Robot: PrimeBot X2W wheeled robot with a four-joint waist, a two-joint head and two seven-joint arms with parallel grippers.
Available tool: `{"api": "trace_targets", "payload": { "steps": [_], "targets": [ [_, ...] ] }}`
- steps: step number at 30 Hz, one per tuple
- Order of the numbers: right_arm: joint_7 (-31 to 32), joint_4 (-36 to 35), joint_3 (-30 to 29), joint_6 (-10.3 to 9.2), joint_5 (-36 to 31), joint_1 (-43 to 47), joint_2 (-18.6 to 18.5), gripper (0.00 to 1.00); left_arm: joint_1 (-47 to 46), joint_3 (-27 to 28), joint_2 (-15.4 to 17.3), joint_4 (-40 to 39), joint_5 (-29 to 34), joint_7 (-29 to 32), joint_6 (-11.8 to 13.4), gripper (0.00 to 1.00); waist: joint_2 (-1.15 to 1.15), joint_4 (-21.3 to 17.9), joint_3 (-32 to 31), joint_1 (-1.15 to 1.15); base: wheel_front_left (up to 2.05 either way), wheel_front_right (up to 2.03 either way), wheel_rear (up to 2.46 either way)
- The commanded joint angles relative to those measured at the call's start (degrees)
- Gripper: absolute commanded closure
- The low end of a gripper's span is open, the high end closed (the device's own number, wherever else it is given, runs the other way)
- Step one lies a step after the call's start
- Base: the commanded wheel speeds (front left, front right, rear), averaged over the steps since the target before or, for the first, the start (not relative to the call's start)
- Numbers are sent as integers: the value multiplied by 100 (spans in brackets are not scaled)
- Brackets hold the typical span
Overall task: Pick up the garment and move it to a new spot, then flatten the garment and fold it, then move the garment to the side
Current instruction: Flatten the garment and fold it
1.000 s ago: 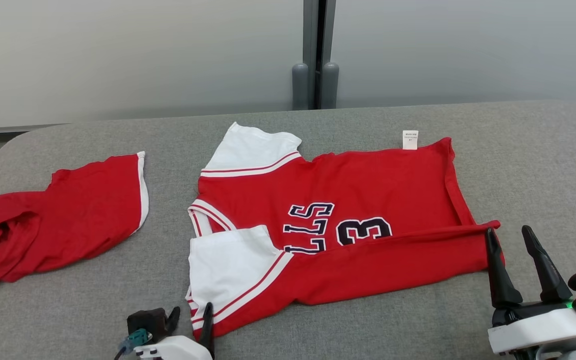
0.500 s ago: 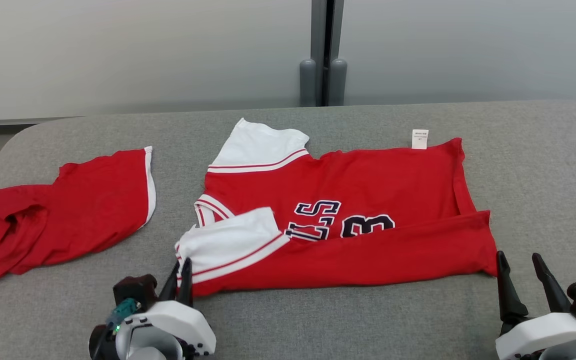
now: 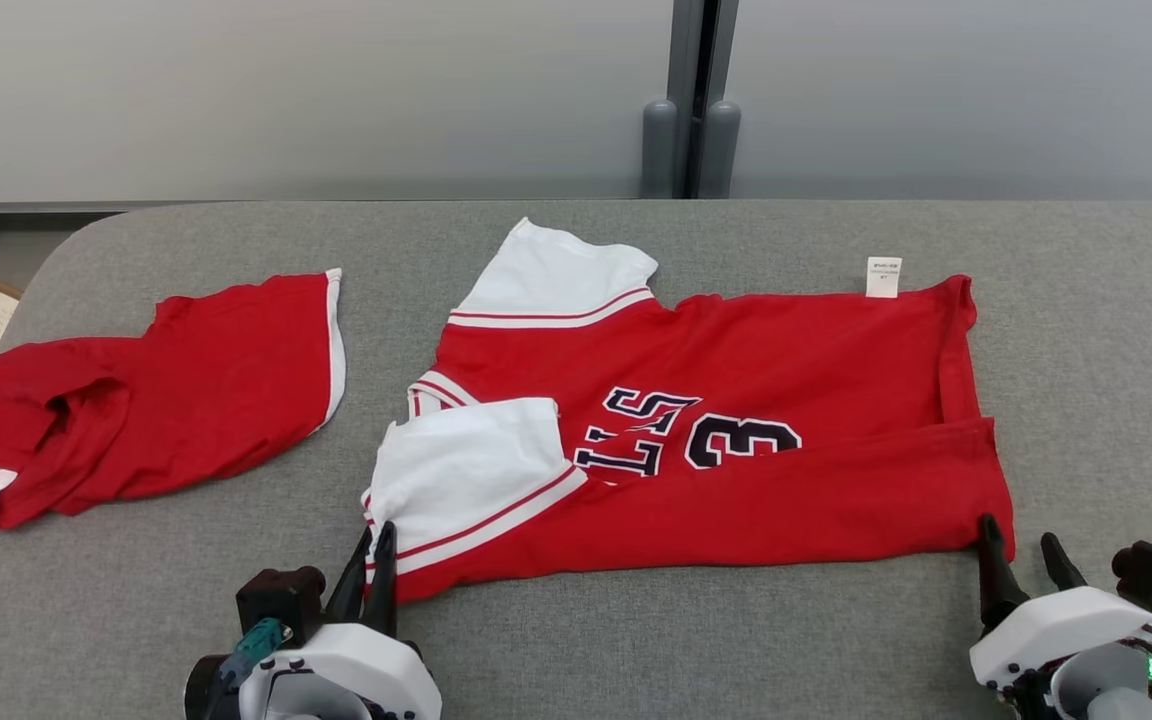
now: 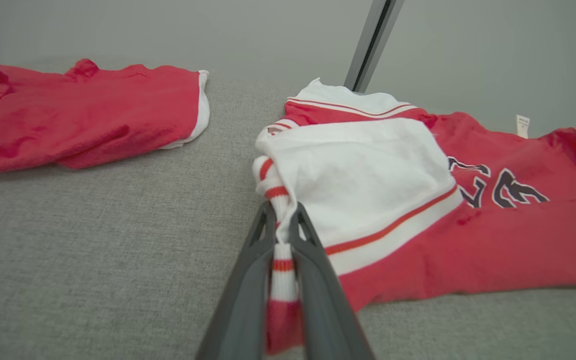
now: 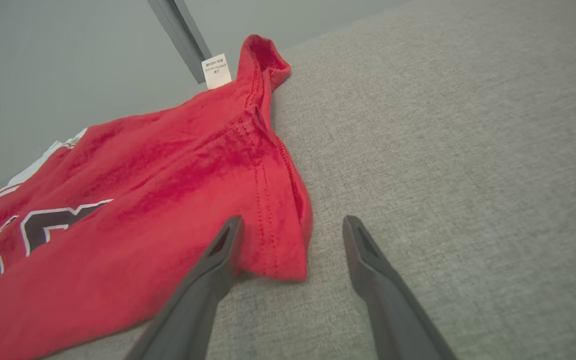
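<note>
The red jersey (image 3: 736, 400) lies near the middle of the grey fabric-covered surface (image 3: 636, 640), collar end toward the robot's left and hem toward its right. Its near long edge is folded up over the body, partly covering the dark lettering (image 3: 686, 440). The far white sleeve (image 3: 561, 280) lies flat. The near white sleeve (image 3: 466, 470) is folded over the chest. A white label (image 3: 883, 277) sticks out at the far hem corner. The left gripper (image 3: 376, 545) stands at the near collar-end corner. In the left wrist view the left gripper (image 4: 282, 210) has its fingers drawn narrow, pinching the striped edge of the near sleeve between them, and the cloth bunches slightly above the tips. The right gripper (image 3: 1018, 535) stands at the near hem corner with its fingers spread wide. In the right wrist view the right gripper (image 5: 293, 222) has that hem corner lying between its fingers, close against one of them and not clamped. A second red garment (image 3: 166, 390) lies crumpled on the same surface, well apart on the robot's left.
</note>
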Motion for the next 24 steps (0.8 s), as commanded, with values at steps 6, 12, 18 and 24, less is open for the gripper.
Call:
{"api": "trace_targets", "payload": {
  "steps": [6, 12, 18, 24],
  "targets": [
    [155, 506, -142, -2, 372, -401, 29, 0, -125, 10, 3, -17, 118, -27, -56, 100, 0, 71, 120, 0, 0, 0, 0],
    [295, 743, 118, -2, 709, -581, 45, 16, -198, 25, -11, 8, 159, -27, -94, 100, 0, 108, 168, 0, 0, 0, 0],
    [-3, 681, 434, -2, 795, -561, -282, 100, -156, 47, -15, 60, 186, -27, -120, 100, 0, 76, 90, 0, 0, 0, 0],
    [-98, 621, 689, -3, 724, -482, -702, 100, -104, 7, -11, 98, 241, -27, -206, 100, 0, -12, -51, 0, 0, 0, 0]
  ]
}}
